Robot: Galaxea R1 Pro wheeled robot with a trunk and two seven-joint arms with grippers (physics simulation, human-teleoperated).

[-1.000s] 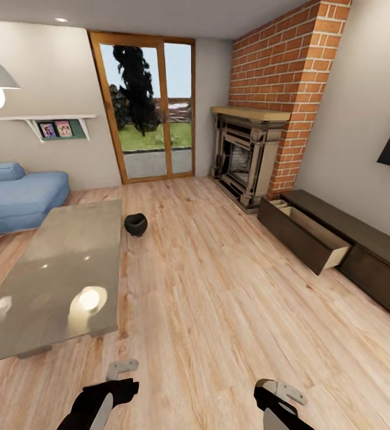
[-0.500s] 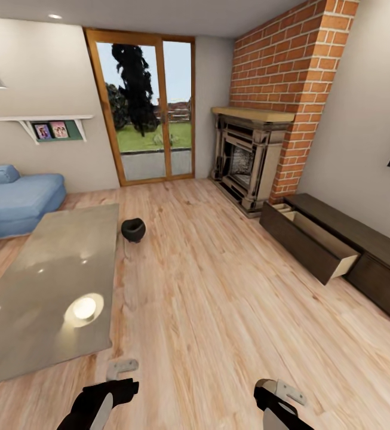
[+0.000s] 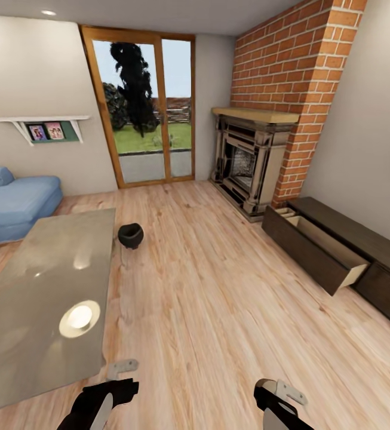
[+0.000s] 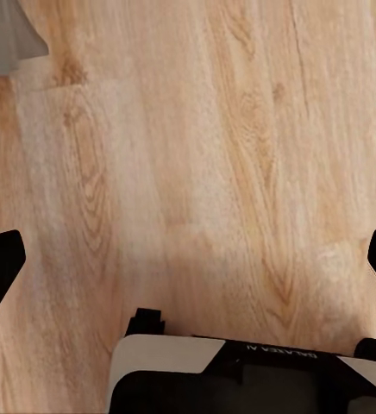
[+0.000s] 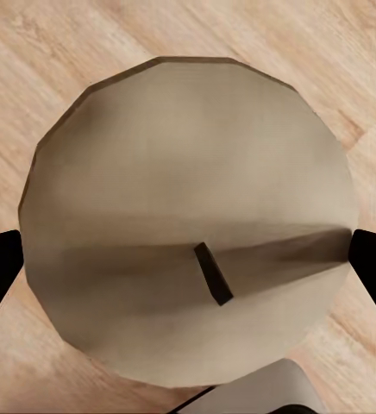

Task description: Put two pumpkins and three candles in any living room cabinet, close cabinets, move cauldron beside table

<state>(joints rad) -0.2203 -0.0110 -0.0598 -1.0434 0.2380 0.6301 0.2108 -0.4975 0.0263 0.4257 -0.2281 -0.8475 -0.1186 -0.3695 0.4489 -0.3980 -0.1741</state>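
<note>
One candle [image 5: 188,224] clamped in the right hand [image 5: 188,259], left hand [image 4: 188,267] spread apart over bare floor [image 4: 197,129].

Plank floor [image 3: 218,286], brick fireplace [image 3: 248,161], blue sofa [image 3: 15,200], glass doors [image 3: 144,104], grey walls

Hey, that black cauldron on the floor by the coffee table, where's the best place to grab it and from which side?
Probably from above, on the rim: the cauldron stands upright with its mouth open upward, and the narrower rim offers an edge where the bulging belly would likely slip. Come from the open floor side, since the table edge sits close on the other.
</note>
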